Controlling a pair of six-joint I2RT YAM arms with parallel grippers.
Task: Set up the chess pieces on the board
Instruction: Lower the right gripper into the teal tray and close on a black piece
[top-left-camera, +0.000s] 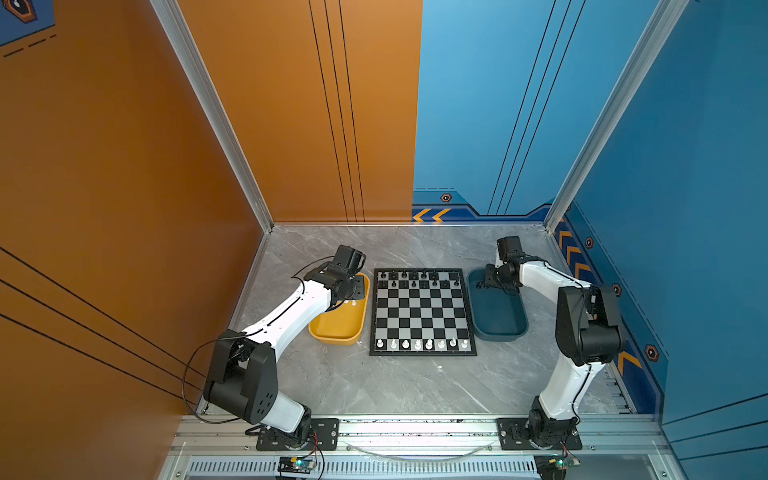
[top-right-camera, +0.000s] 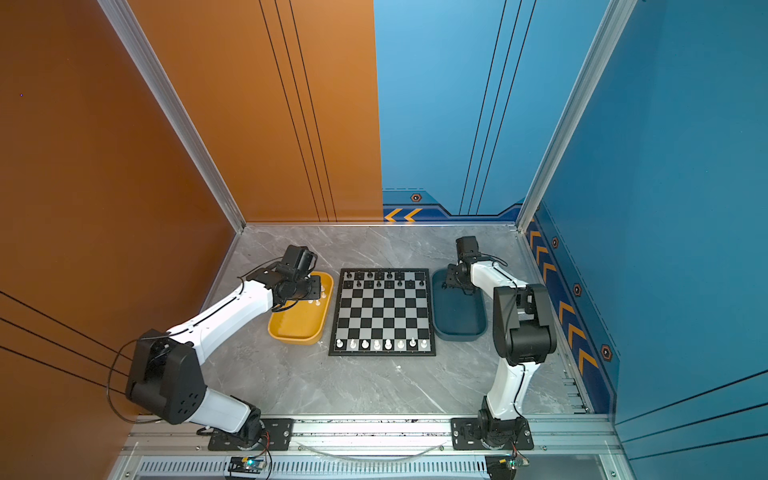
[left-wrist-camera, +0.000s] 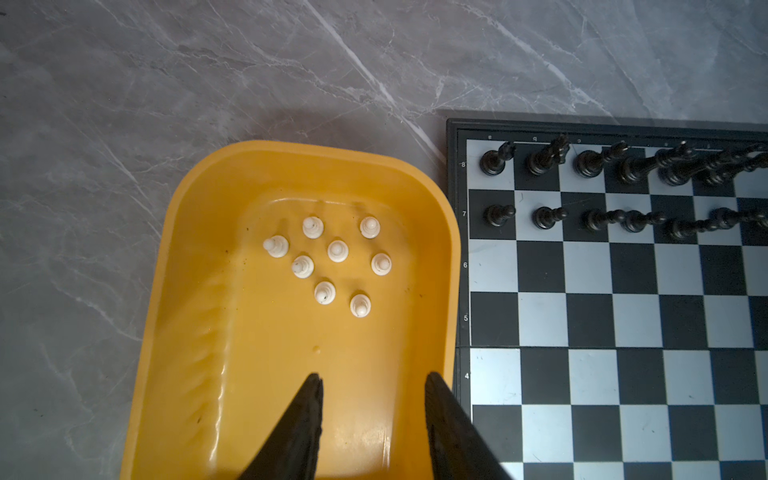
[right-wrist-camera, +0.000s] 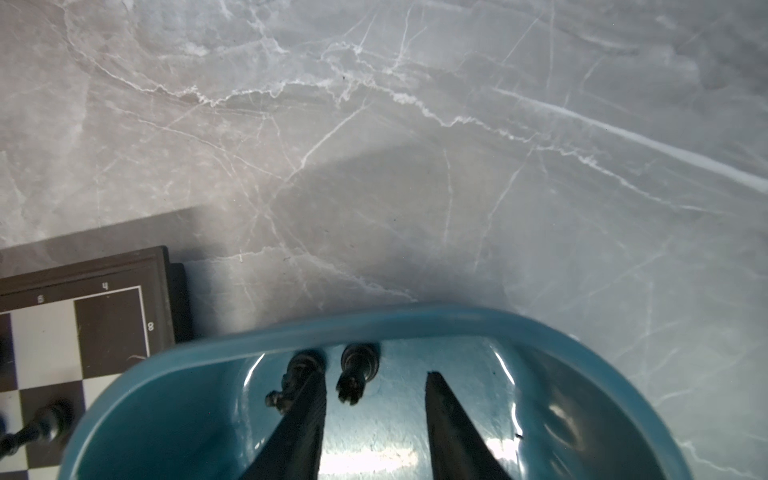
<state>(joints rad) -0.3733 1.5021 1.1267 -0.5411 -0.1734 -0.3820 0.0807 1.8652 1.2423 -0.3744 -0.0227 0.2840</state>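
Observation:
The board (top-left-camera: 423, 309) lies in the middle of the table. Black chess pieces (top-left-camera: 413, 279) fill most of its two far rows, and white chess pieces (top-left-camera: 422, 344) line the near row. Several white pawns (left-wrist-camera: 337, 250) stand in the yellow tray (left-wrist-camera: 199, 291). My left gripper (left-wrist-camera: 374, 376) hangs open over that tray, short of the pawns, holding nothing. My right gripper (right-wrist-camera: 375, 374) is down in the dark blue tray (right-wrist-camera: 415, 320), still open. A black rook (right-wrist-camera: 357, 374) lies between its fingertips, close to one finger. A black knight (right-wrist-camera: 297, 374) is partly hidden behind that finger.
The yellow tray (top-left-camera: 336, 328) touches the board's left side and the blue tray (top-left-camera: 498, 320) its right. The board's far corner square (right-wrist-camera: 108, 332) beside the blue tray is bare. Marble tabletop (top-left-camera: 415, 386) stretches in front of the board, with booth walls on three sides.

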